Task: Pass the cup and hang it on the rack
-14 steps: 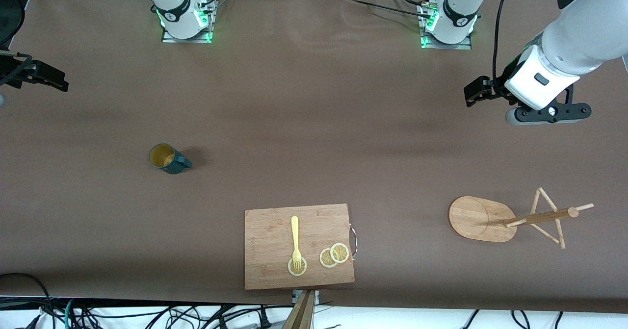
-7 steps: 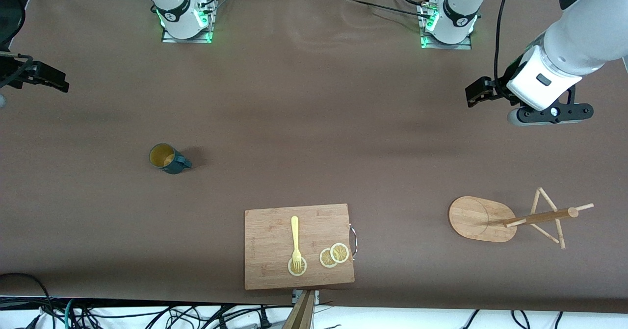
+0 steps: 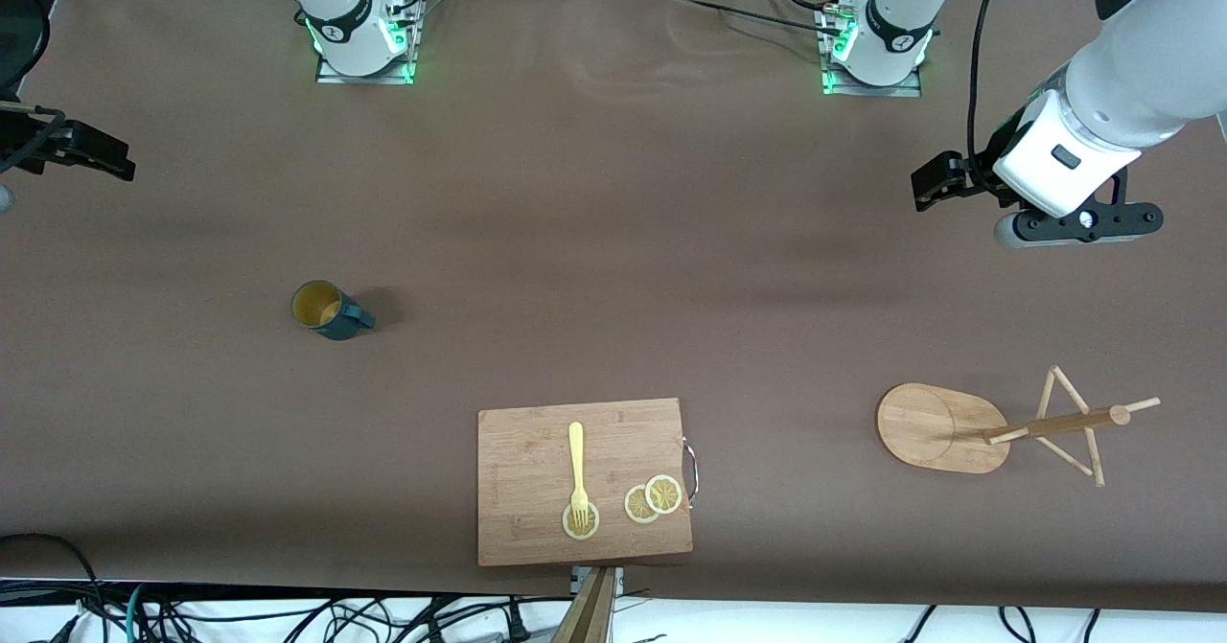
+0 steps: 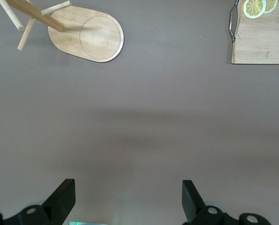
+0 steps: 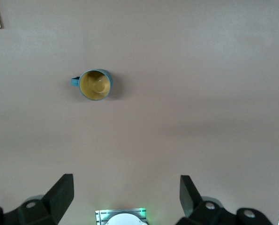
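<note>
**Operator:** On the table [image 3: 613, 202] I take the cutting board [image 3: 537, 480] as my landmark. It lies at the edge nearest the front camera, midway between the two ends.

**Spotter:** Where is the rack from there?

**Operator:** The rack [image 3: 939, 427] stands beside the board, toward the left arm's end. Its post and pegs lean away from the board in the front view. The left gripper [image 4: 125, 201] hangs high over bare table at that same end, jaws spread wide, holding nothing. I judge that arm is waiting.

**Spotter:** And the cup?

**Operator:** The cup [image 3: 326, 310] stands upright, farther from the front camera than the board and toward the right arm's end, well apart from it. Its handle [image 3: 361, 316] points back toward the board's side of the table.

**Spotter:** Which arm goes first?

**Operator:** The right one, I judge. The right gripper [image 5: 125, 199] is over the table's edge at its own end, fingers released and empty. The cup lies ahead of it in the right wrist view, well clear of the fingers. The fork [image 3: 577, 470] and lemon slices [image 3: 652, 499] on the board stay out of this.
</note>
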`<state>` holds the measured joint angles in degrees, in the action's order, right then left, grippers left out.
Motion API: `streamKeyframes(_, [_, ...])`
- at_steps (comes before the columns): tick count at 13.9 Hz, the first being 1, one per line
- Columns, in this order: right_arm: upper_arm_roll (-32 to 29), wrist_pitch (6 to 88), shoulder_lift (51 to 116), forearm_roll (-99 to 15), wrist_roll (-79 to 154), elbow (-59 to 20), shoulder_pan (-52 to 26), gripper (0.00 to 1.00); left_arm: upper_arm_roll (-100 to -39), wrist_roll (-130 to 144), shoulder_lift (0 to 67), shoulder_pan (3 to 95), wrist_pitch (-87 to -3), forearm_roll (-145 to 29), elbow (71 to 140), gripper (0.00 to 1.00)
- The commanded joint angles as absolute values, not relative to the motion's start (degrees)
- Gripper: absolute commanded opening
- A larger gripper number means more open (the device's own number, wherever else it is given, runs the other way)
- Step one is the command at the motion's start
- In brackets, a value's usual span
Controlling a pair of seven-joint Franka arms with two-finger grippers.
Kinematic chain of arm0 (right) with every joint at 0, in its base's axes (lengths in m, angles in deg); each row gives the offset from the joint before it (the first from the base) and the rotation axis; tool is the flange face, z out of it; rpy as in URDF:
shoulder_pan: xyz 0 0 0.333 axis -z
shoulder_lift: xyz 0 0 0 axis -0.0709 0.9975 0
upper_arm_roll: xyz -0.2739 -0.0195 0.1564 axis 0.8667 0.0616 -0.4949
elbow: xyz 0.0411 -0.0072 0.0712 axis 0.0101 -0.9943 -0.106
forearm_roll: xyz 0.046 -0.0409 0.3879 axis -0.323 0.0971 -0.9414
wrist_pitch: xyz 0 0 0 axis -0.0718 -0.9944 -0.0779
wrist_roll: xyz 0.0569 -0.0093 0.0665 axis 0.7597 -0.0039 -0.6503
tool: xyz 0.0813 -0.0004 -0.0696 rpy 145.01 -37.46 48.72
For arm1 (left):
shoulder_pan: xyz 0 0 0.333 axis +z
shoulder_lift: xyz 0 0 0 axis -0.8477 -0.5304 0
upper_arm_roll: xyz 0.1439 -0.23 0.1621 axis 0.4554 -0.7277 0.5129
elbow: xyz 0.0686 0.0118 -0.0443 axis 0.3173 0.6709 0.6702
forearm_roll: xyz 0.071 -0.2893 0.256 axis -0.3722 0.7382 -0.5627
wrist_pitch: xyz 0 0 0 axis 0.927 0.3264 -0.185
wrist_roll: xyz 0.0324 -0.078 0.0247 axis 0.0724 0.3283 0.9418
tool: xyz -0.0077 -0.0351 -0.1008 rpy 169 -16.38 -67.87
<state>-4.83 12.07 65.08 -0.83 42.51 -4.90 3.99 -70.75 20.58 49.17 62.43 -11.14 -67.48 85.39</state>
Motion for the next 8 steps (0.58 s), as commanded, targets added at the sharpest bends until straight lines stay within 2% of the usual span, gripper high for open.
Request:
streamKeyframes(1, [-4.9, 12.09, 65.25, -1.27, 42.25, -4.3, 4.33, 1.0, -70.75, 20.98, 49.04, 62.62, -11.12, -67.1, 84.25, 1.0])
streamKeyframes(8, [-4.9, 12.09, 65.26, -1.27, 42.17, -4.21, 4.33, 1.0, -70.84, 20.89, 49.04, 62.36, -11.12, -67.1, 83.73, 1.0])
